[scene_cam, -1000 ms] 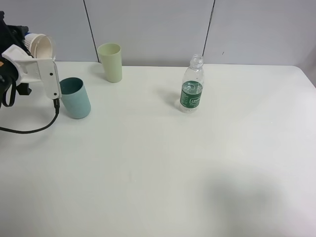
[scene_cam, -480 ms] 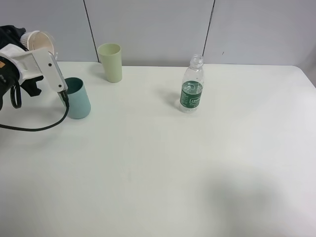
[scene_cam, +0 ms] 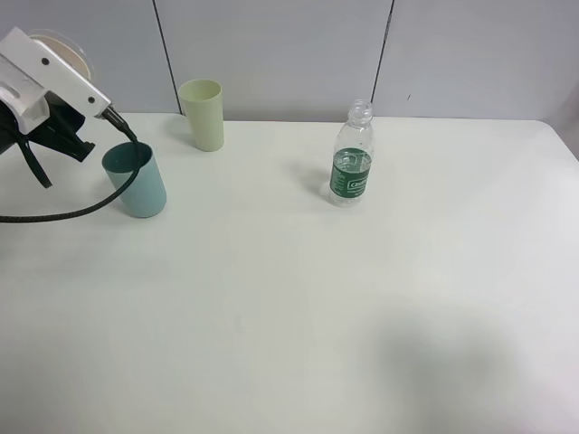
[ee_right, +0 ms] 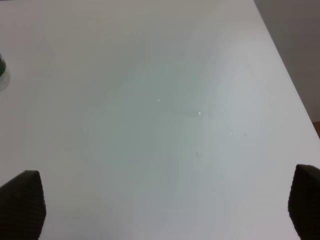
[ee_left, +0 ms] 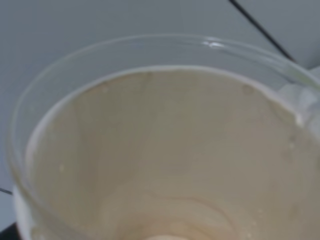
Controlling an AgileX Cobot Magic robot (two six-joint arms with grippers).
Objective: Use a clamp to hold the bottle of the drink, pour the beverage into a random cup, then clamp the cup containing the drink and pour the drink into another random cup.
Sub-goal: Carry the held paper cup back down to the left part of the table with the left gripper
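**Cream cup held high at the table's left edge**

From above we see the white table, the left arm raised at its left edge, the bottle upright mid-table, the teal cup and the green cup. The left wrist view shows the cream cup, its inside filling the frame; we cannot tell how those fingers stand. The right wrist view alone shows the right gripper, fingertips spread wide over bare table.
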